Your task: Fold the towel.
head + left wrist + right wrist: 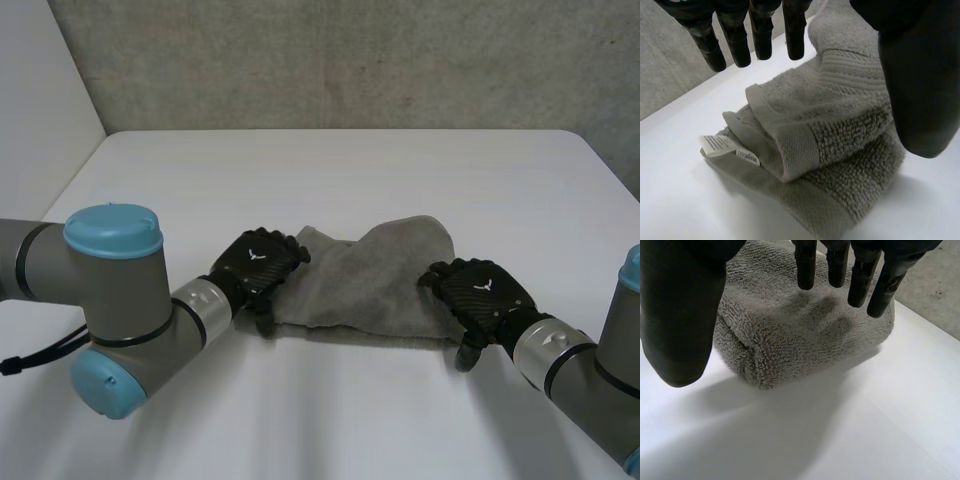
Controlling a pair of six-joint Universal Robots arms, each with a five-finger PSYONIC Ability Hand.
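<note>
Two hands: left hand (258, 268) at the towel's (365, 280) left end, right hand (478, 292) at its right end, centre of the frame in the head view.
Towel: grey, already doubled over, lying rumpled on the desk (350, 170); far edge humps up unevenly.
Left hand state: fingers (762, 35) straight, thumb spread wide, nothing gripped; stacked layers and a white tag (720, 144) lie beneath the fingers.
Right hand state: fingers (860, 280) straight, thumb apart, nothing held; a rounded fold sits under the palm.
Step, as I read it: take both ends for the next fold.
Do it well: pinch every layer at each end, lift both together, lay edge on edge, press flat.
Watch for: layers slipping at the tagged corner.
</note>
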